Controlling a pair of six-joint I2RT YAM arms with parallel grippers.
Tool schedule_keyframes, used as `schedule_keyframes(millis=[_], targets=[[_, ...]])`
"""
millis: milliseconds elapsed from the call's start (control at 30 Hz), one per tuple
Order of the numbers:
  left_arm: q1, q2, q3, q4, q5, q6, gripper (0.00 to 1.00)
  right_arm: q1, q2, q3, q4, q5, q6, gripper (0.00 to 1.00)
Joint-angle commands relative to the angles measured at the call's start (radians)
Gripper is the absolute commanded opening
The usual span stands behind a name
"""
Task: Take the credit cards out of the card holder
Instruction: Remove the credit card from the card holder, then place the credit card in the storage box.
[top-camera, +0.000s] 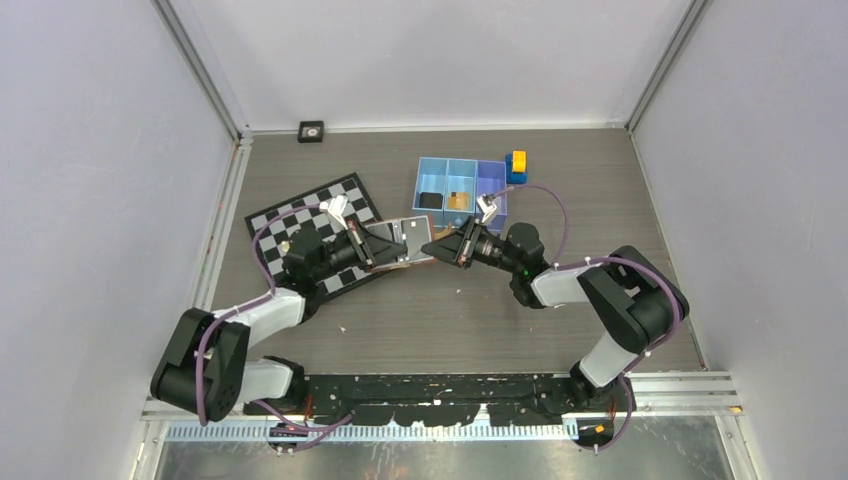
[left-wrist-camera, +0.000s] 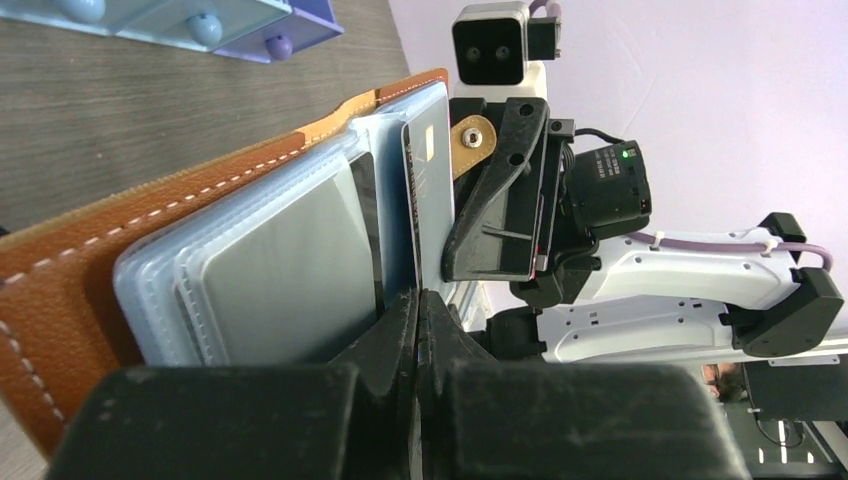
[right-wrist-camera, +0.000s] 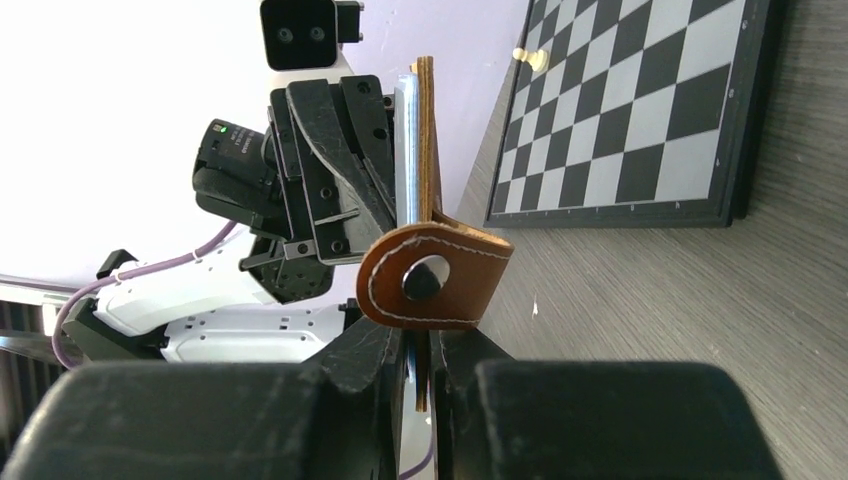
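**Tabletop** (top-camera: 450, 320): walled on three sides. Bare wood-grain surface runs from both pincers back to the arm bases, which gives the widest open room.

**Chessboard** (right-wrist-camera: 640, 110): lies flat under the left arm, outward of the left pincer (left-wrist-camera: 418, 305). Its dark raised border faces the gap between the pincers.

**Blue tray** (top-camera: 430, 175): sits just beyond the right pincer (right-wrist-camera: 420, 345), toward the far wall. In the overhead view the right wrist overlaps the tray's near rim, so room there is tight.

**Card holder** (top-camera: 405, 238): spans the gap between the two pincers, opened, with its grey inside turned upward. It is held clear of the tabletop.
- The right pincer's fingers are drawn nearly together and pinch the holder's brown edge and pale leaves.
- The left pincer faces it from the opposite side.

**Credit cards** (left-wrist-camera: 290, 270): grey faces stacked in clear sleeves against the brown cover, just to one side of the left pincer's fingertips.

**Pale credit card** (left-wrist-camera: 432, 180): stands on edge among the sleeves. The left pincer is pressed together on its near edge; whether sleeve plastic is caught with it cannot be told.

**Strap** (right-wrist-camera: 435, 275): a brown tab with a metal stud, folded over directly ahead of the right pincer's fingertips.

**Yellow-and-blue block** (top-camera: 517, 165): just beside the tray's far corner, well apart from both pincers.
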Motion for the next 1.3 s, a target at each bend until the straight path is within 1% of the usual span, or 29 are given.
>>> schedule_keyframes(millis=[0,100,167,233,300,367,433,467,833,967,1133,1267], targets=[[0.02,-0.064,0.03,-0.117,-0.03,0.068,0.0,-0.024,-0.04,-0.032,0.044,0.044,0.007,0.16],[0.032,-0.064,0.024,-0.116,-0.032,0.059,0.0,-0.042,-0.025,-0.044,0.088,0.046,0.038,0.17],[0.037,-0.054,0.024,-0.113,-0.028,0.053,0.0,-0.047,-0.007,-0.045,0.125,0.039,0.062,0.21],[0.042,-0.043,0.022,-0.097,-0.021,0.044,0.0,-0.053,0.014,-0.045,0.154,0.034,0.08,0.22],[0.046,-0.03,0.021,-0.08,-0.014,0.031,0.0,-0.056,0.02,-0.045,0.163,0.031,0.089,0.19],[0.058,-0.024,0.018,-0.073,-0.007,0.023,0.0,-0.059,0.016,-0.047,0.157,0.034,0.088,0.09],[0.074,-0.027,0.007,-0.065,-0.009,0.014,0.0,-0.069,0.003,-0.053,0.121,0.049,0.079,0.02],[0.078,-0.03,0.003,-0.063,-0.01,0.01,0.0,-0.076,-0.006,-0.058,0.096,0.057,0.071,0.01],[0.092,-0.052,0.007,-0.13,-0.031,0.039,0.0,-0.13,-0.071,-0.093,-0.063,0.131,0.025,0.0],[0.091,-0.035,0.023,-0.128,-0.028,0.053,0.0,-0.129,-0.105,-0.089,-0.176,0.168,-0.017,0.01],[0.09,0.004,0.106,-0.198,-0.069,0.075,0.0,-0.13,-0.122,-0.088,-0.292,0.216,-0.046,0.0],[0.068,0.035,0.253,-0.492,-0.149,0.203,0.0,-0.131,-0.121,-0.091,-0.343,0.249,-0.05,0.01]])
